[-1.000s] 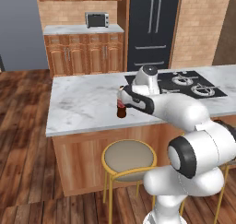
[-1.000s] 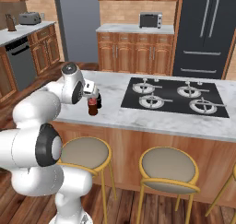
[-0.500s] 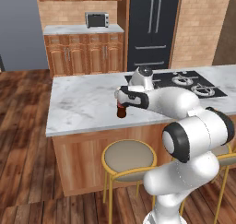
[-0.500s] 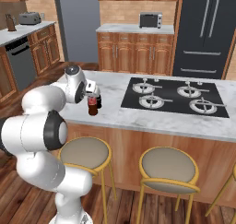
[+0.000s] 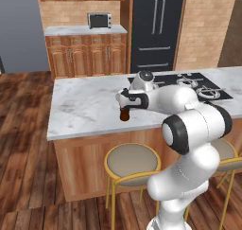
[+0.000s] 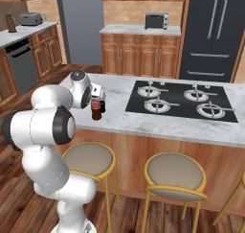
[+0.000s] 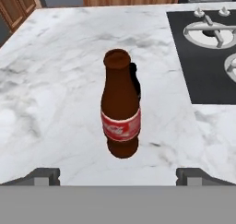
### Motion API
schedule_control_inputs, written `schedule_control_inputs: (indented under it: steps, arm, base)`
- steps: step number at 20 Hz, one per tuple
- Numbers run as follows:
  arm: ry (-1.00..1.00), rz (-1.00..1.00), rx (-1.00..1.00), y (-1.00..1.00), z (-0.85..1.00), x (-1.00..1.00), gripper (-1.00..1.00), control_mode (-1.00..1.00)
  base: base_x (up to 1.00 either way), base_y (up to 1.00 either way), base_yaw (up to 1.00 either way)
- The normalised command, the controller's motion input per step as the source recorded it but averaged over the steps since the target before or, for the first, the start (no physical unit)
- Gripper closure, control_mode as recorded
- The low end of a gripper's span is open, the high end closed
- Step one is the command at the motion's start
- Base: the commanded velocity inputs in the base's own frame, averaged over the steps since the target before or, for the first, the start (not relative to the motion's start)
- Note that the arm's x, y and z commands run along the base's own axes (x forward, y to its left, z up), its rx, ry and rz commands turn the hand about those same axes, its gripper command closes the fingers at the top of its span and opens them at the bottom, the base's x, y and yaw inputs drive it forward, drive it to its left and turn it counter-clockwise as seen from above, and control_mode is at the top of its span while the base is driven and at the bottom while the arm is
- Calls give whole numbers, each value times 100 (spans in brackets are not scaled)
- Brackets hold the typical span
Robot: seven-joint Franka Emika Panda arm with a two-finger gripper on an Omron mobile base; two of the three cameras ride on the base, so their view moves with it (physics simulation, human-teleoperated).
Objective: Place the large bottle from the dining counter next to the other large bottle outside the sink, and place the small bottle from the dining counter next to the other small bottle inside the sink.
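In the left base view, the brown glass bottle with a long neck and red label (image 5: pixel 125 113) stands upright on the long marble-topped dining counter with light wooden sides (image 5: pixel 85 106), its long axis vertical and its cap up. It sits directly under the two-finger pincer (image 5: pixel 124 100), near the counter's front edge. The white arm reaches forward and leftward, forearm about level, the hand turned down over the bottle. A round beige stool with a yellow frame (image 5: pixel 130 163) stands below and nearer than the pincer.

In the right base view, the bottle (image 6: pixel 96 108) is again upright, just below and beside the pincer (image 6: pixel 97 94). The black stove plate (image 6: pixel 181 99) lies to the pincer's right on the same top.

In the hand view, the bottle (image 7: pixel 120 112) stands ahead of the pincer (image 7: pixel 118 174), centred between its widely parted tips, which touch nothing; the pincer is released. The neck points up and slightly away from the hand.
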Motion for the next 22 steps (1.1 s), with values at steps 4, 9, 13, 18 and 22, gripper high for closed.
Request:
schedule_control_inputs:
  steps: [4,9,13,18,22]
  arm:
    - [0,0,0,1,-17,30,-100,-100]
    - [0,0,0,0,-10,28,-100,-100]
    - [0,0,0,0,-8,25,-100,-100]
    - [0,0,0,2,-9,24,-100,-100]
    - [0,0,0,5,-11,26,-100,-100]
  base:
    - [0,0,0]
    - [0,0,0]
    - [0,0,0]
    - [0,0,0]
    - [0,0,0]
